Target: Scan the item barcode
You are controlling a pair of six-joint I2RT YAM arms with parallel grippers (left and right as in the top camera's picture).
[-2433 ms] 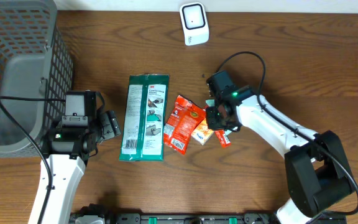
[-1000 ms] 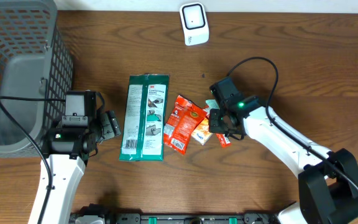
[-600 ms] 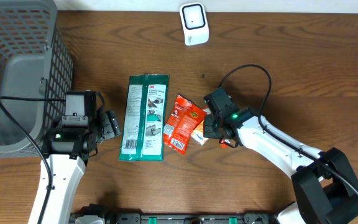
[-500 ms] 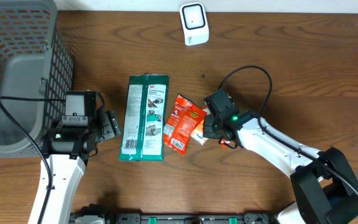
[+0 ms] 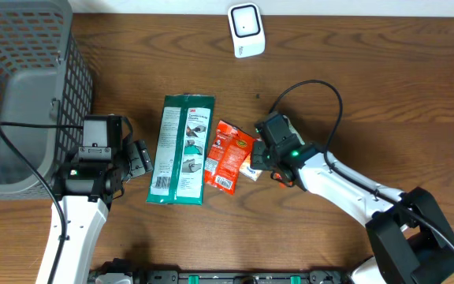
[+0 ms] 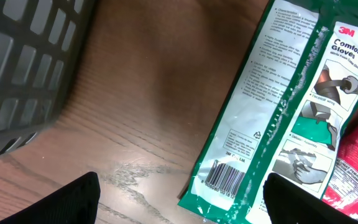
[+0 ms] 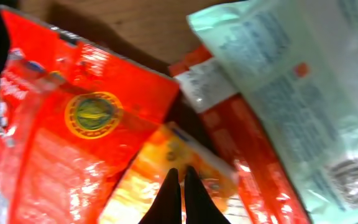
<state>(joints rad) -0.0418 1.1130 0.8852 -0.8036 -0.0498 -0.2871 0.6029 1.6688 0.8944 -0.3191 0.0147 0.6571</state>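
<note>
Grey basket [image 5: 76, 79] rests on wooden table [image 5: 400, 87].

The tabletop [image 5: 369, 79] is brown wood with a fine straight grain and a low sheen. At far left, the basket [image 5: 22, 71] is grey moulded plastic lattice, matt. The glove pack [image 5: 178, 150] is green plastic film, glossy, with crinkled highlights along its centre seam. The red packet [image 5: 225, 156] and the orange packet [image 7: 166, 168] are shiny, wrinkled wrappers; the pale packet [image 7: 303, 93] looks like thin, slightly see-through film. The scanner [image 5: 246, 30] is smooth white plastic. The right arm [image 5: 345, 185] has a smooth white shell.
</note>
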